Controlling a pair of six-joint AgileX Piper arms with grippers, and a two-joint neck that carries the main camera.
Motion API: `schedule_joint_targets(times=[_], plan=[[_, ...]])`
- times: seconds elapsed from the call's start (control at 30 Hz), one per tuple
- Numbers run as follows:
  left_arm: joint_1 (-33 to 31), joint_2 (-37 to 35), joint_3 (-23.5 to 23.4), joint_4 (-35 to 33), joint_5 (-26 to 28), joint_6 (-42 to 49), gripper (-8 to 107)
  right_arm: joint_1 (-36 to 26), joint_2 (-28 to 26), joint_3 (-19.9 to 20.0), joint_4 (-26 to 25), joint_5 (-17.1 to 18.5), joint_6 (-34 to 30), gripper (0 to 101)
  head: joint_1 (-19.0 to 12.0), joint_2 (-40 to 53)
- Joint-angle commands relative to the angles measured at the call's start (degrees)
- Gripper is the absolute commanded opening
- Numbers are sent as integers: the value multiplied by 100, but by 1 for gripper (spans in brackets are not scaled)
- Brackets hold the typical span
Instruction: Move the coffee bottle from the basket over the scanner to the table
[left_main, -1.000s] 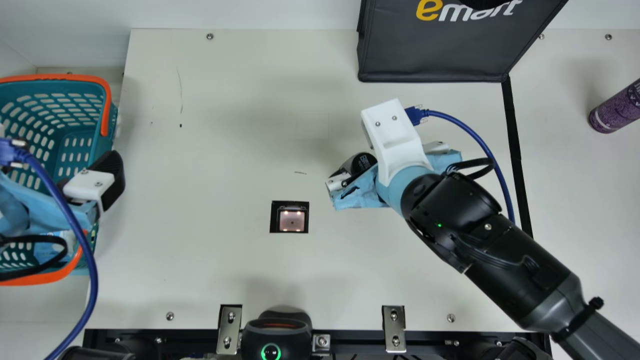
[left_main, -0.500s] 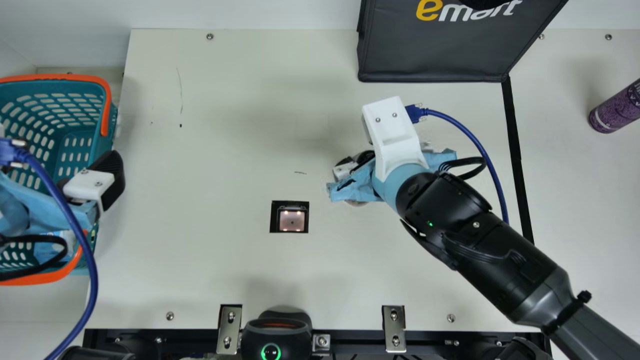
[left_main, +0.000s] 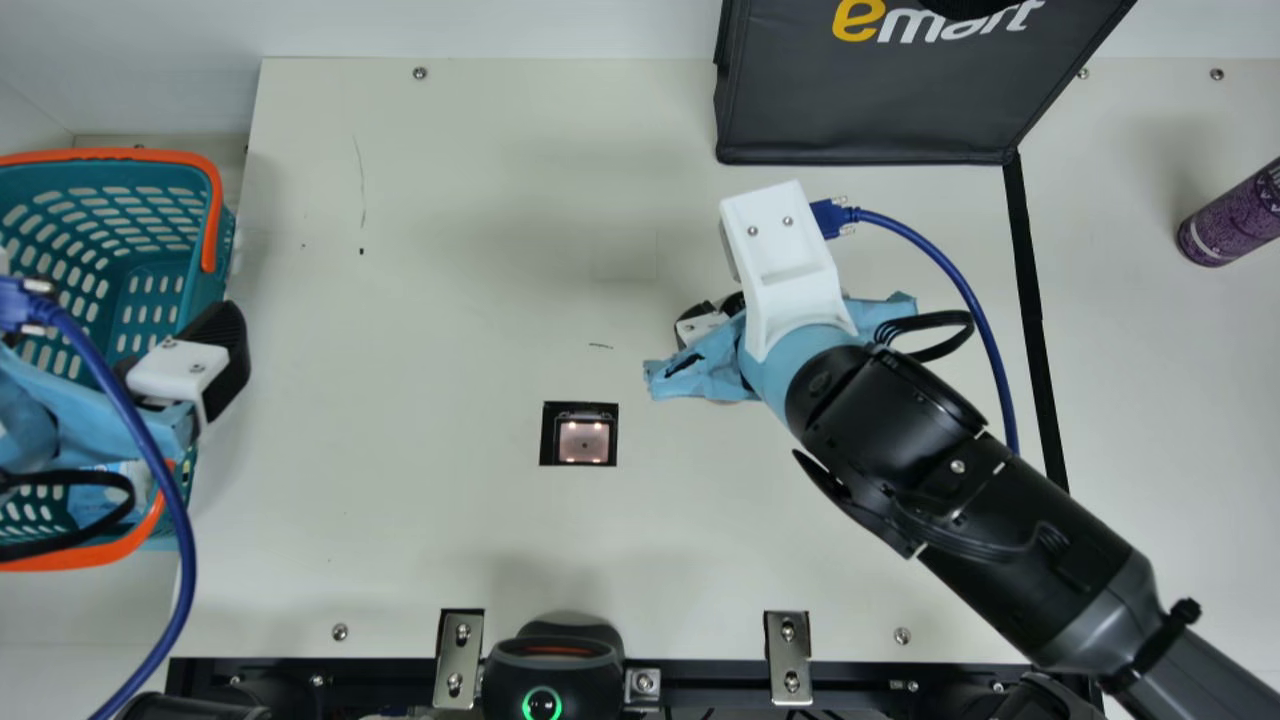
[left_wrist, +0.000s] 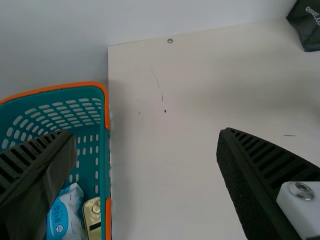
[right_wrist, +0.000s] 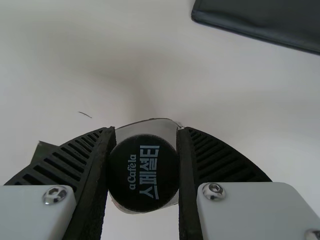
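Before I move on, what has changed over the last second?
The right gripper and the coffee bottle between its fingers shifted slightly away from the scanner, up in the main view. The left gripper stayed open at the basket; the bag hasn't moved.

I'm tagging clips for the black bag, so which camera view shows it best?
The main view: much of the black bag's printed front is in sight, though the top edge cuts it off. The left wrist view catches a lower corner, the right wrist view part of its bottom edge.

Black bag, purple cylinder, white packet, gold container, probably a can.
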Motion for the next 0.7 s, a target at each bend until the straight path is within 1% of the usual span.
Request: schedule_joint_targets(times=[0.0, 0.17, 0.33, 0.47, 0.67], plan=[[0, 0, 0, 0, 0, 0, 90, 35, -9, -102, -36, 94, 13, 0, -166, 9], [0, 0, 0, 0, 0, 0, 90, 131, -25, -331, -86, 299, 17, 0, -166, 9], [0, 0, 0, 0, 0, 0, 90, 72, -47, -432, -39, 404, -47, 0, -166, -659], [0, 0, 0, 0, 0, 0, 90, -208, -170, -368, 106, 399, -217, 0, -166, -1193], [0, 0, 0, 0, 0, 0, 90, -932, -537, -126, 434, 355, -663, 0, -166, -1991]])
